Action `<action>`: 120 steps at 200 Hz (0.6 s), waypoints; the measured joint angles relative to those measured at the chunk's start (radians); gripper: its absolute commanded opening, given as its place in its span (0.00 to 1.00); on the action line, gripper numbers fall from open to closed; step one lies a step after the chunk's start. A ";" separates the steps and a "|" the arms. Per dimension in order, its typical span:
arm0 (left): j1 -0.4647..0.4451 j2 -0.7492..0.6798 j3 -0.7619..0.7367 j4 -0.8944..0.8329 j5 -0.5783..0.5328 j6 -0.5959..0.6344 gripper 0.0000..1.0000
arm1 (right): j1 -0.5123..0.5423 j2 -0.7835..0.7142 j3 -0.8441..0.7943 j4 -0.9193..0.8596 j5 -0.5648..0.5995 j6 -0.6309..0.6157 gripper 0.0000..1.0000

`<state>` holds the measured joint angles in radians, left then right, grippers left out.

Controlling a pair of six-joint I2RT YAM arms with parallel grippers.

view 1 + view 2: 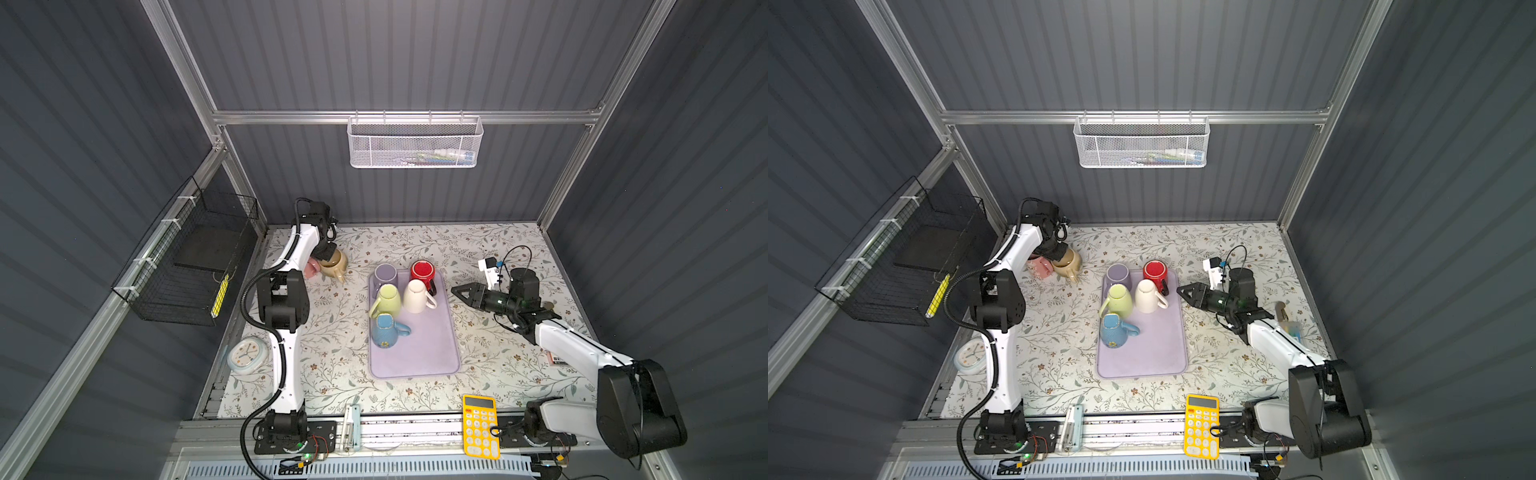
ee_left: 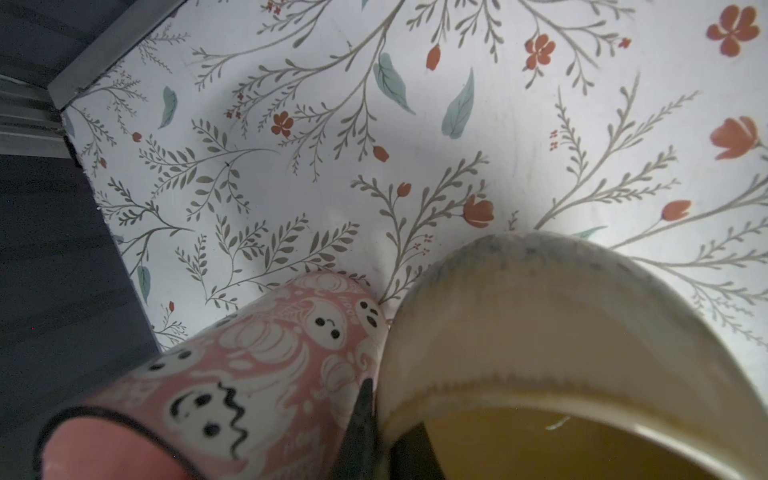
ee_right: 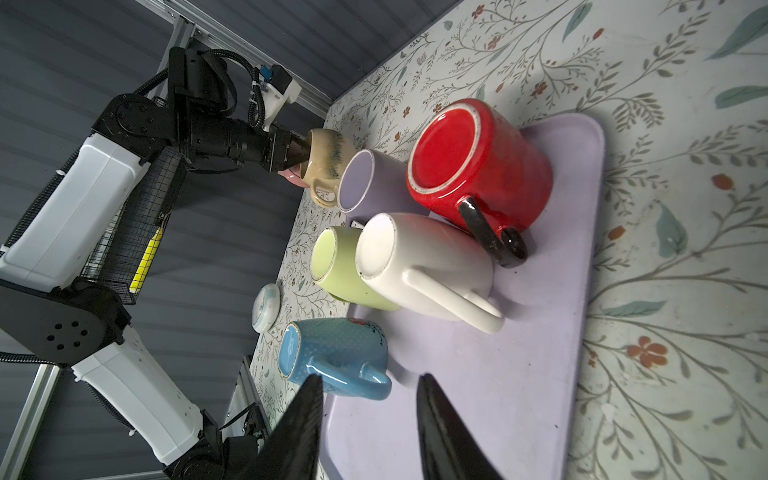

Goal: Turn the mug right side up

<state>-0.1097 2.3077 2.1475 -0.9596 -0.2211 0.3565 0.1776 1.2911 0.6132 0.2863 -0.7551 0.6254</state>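
Fgd: a yellow calculator [image 1: 481, 426] is seen laid across the front rail, w/ a round clock [image 1: 247, 354] set nr the table's left edge.

At ctr, a lilac tray [image 1: 419, 357] is loaded w/ five mugs at its far end. A blue mug [image 1: 385, 332] is placed nearest, base up. Behind it a green mug [image 1: 388, 299] and a white mug [image 1: 417, 296] are stood inverted, side by side. Furthest back, a purple mug [image 1: 385, 275] is shown base up and a red mug [image 1: 423, 271] base up, its black handle turned toward the white one.

Just off the tray's right edge the right gripper [image 1: 455, 289] is held over the floral tablecloth [image 1: 332, 332]. Its fingers [image 3: 440, 419] are spread, w/ nothing between them.

Further back, nr the table's far-left corner and off the tray, the tan mug [image 1: 336, 264] is gripped by the left gripper [image 3: 301, 156]. The rim wall is pinched, one finger [image 2: 362, 419] outside and the other inside the mouth. The mug is shown roughly mouth up, handle on its near side; whether it rests on the cloth can't be told. A pink ghost-print mug [image 2: 266, 374] is seen right beside it, the outer finger wedged between the two.

Bkgd: a white mesh basket [image 1: 415, 145] is hung on the back rail and a black wire basket [image 1: 187, 266] on the left wall.
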 measured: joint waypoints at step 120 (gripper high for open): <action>-0.039 0.153 0.241 -0.056 -0.014 -0.024 0.00 | 0.000 0.024 0.000 0.006 0.000 0.002 0.39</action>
<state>-0.1486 2.4611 2.3882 -1.0157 -0.2352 0.3328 0.1776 1.3151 0.6132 0.2924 -0.7547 0.6277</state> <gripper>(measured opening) 0.102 0.395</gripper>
